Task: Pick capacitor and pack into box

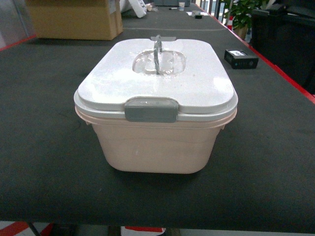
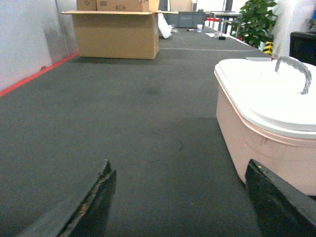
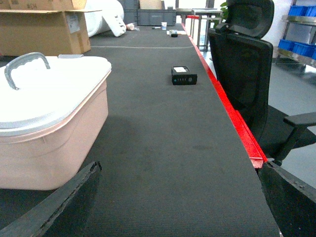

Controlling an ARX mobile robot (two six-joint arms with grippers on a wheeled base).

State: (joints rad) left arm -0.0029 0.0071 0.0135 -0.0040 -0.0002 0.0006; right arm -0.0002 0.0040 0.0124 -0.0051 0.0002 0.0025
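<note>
Capacitor not identifiable; small black item (image 1: 240, 58) on mat right of and beyond box too small to make out. Box contents hidden. One box (image 1: 156, 142), pale pink, centred on dark table (image 1: 44, 162), white lid (image 1: 197, 78) seated, one grey latch (image 1: 150, 109), one handle (image 1: 158, 53) upright. Left gripper (image 2: 180, 197): fingers spread, empty, beside box, only tips visible. Right gripper (image 3: 177, 202): spread, empty, likewise cut off. One cardboard carton (image 1: 74, 18) far left.

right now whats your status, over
Both claws open and empty, left, right. Box shut, lid latched. No capacitor identified; small black item beyond box.
</note>
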